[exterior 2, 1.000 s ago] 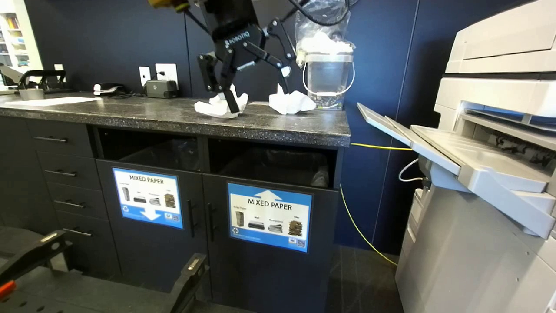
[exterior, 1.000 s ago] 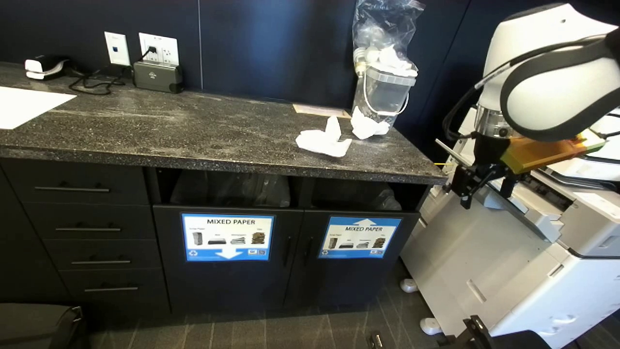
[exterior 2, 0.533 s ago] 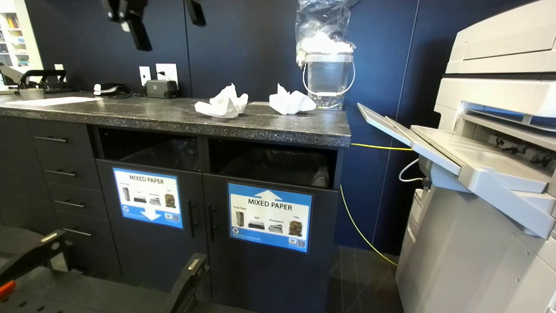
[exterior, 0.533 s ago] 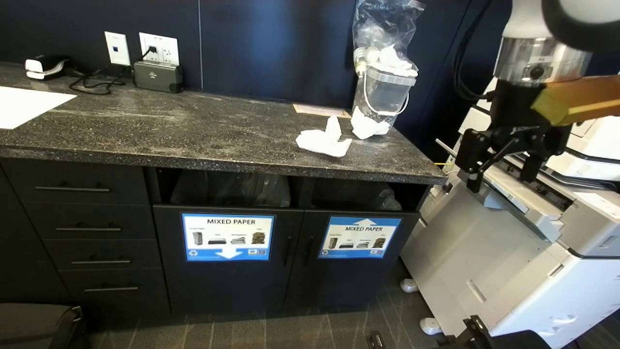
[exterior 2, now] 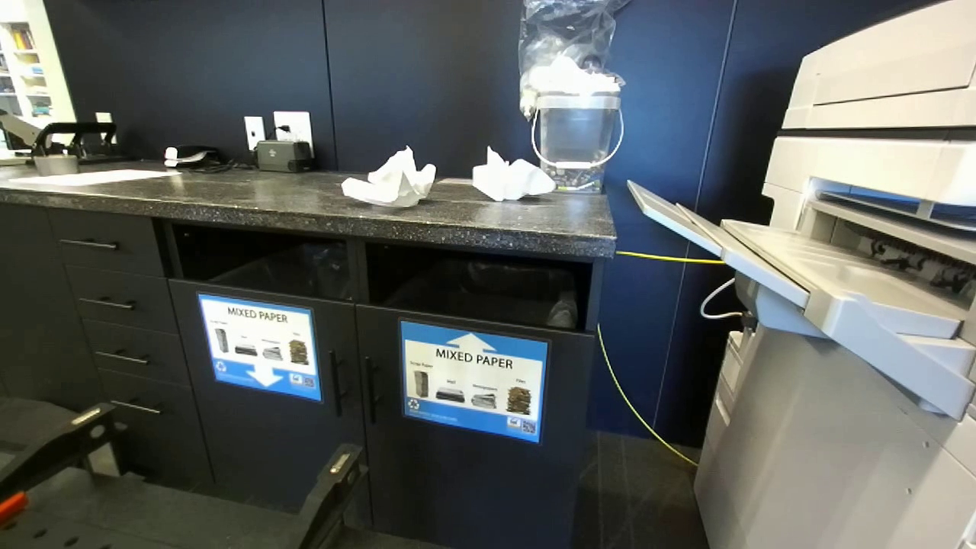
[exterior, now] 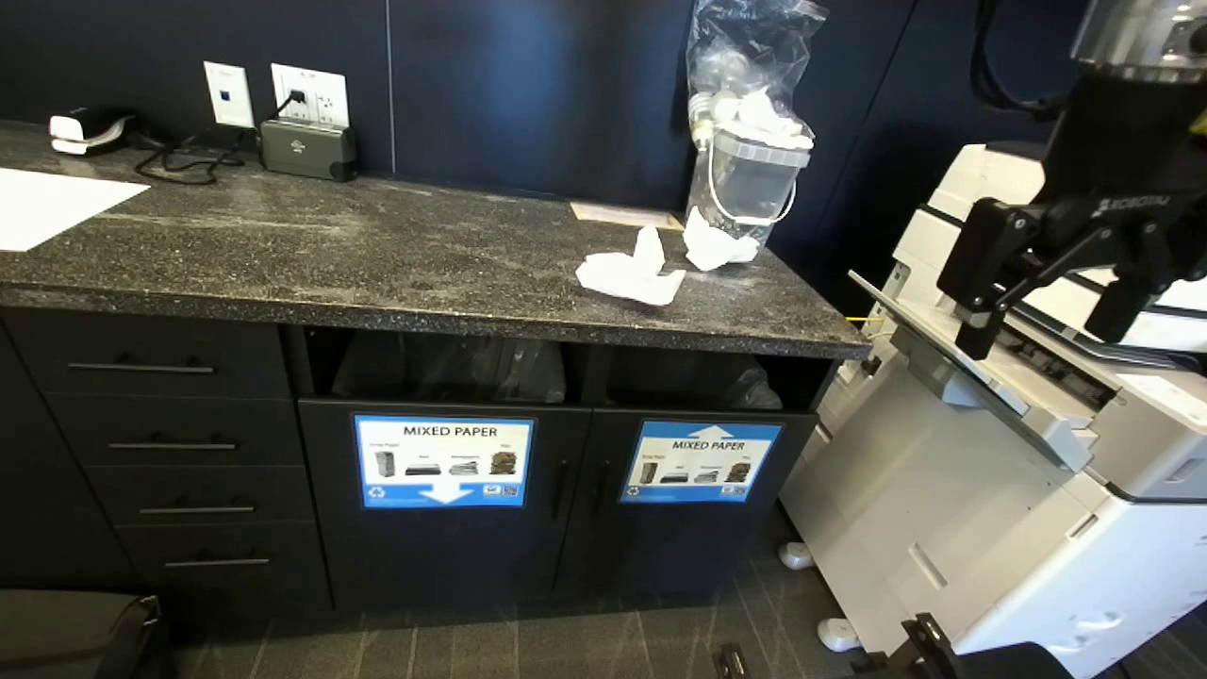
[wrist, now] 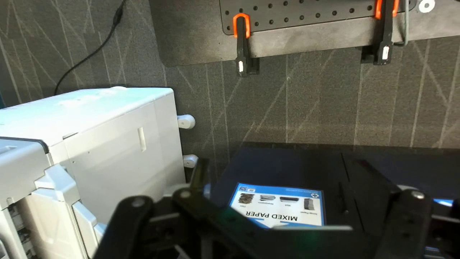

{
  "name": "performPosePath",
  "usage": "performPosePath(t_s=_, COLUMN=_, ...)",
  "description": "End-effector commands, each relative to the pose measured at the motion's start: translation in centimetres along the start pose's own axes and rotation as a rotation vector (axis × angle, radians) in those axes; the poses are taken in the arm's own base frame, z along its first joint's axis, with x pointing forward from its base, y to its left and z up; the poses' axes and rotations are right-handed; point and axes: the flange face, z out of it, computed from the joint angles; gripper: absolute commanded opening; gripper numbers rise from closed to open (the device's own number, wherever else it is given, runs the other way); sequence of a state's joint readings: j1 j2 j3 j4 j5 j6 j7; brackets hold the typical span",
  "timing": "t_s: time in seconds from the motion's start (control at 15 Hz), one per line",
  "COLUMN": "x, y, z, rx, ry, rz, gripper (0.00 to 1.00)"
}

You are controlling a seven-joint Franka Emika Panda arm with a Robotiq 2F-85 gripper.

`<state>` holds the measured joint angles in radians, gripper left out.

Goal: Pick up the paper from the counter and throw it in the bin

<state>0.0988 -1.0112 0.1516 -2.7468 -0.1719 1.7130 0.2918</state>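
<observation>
The hand (exterior: 1047, 332) hangs spread wide, gripping nothing. A crumpled paper (exterior: 630, 276) lies on the counter (exterior: 377, 250), with a second paper (exterior: 717, 247) near it, just beside the see-through bucket (exterior: 754, 174).

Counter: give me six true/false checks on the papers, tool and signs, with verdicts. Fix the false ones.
1. Two crumpled papers and a flat white sheet lie on the counter. True.
2. The tool is open and grips nothing. True.
3. The flat white sheet touches a crumpled paper. False: it lies well apart from both.
4. Both signs read MIXED PAPER. True.
5. Both signs point down. False: the one nearer the printer carries an up arrow.
6. The crumpled papers touch each other. False: they lie apart, with a gap between them.
</observation>
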Motion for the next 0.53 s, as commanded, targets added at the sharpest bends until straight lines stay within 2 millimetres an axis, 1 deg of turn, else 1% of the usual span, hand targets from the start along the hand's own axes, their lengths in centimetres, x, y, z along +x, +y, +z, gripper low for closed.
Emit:
performPosePath(t_s=0.0, x=-0.30, y=1.15, z=-0.72, rx=0.047, ry=0.025, rz=0.017, gripper=1.00)
performPosePath(t_s=0.07, x=-0.17, y=0.43, z=-0.34, rx=0.010, ry=0.011, rz=0.012, gripper=1.00)
performPosePath(t_s=0.47, x=-0.22, y=0.36, z=-0.06, rx=0.004, ry=0.006, rz=0.012, gripper=1.00)
